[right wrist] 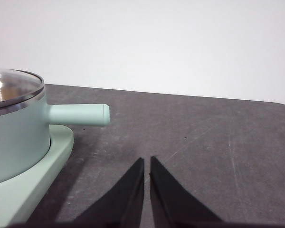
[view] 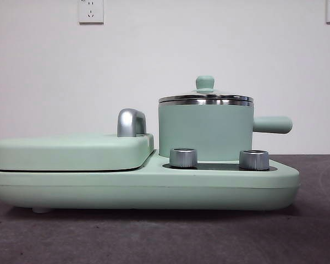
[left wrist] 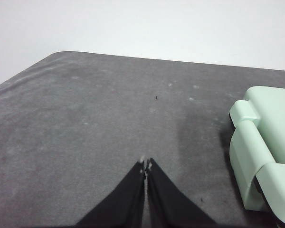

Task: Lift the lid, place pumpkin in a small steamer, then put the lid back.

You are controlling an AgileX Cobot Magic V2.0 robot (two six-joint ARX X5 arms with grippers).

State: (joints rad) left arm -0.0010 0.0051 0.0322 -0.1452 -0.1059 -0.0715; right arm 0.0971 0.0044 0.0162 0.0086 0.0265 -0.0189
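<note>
Mint-green small steamer (view: pixel 206 132) with steel rim, clear lid (view: pixel 205 97), mint knob, grey table (view: pixel 165 236).

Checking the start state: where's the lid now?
In the front view the lid sits closed on the steamer, right of the griddle cover, above the two knobs.

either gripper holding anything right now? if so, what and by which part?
Nothing is held. The left gripper and right gripper both have jaws shut on nothing, above bare table. The lid sits on the small steamer.
</note>
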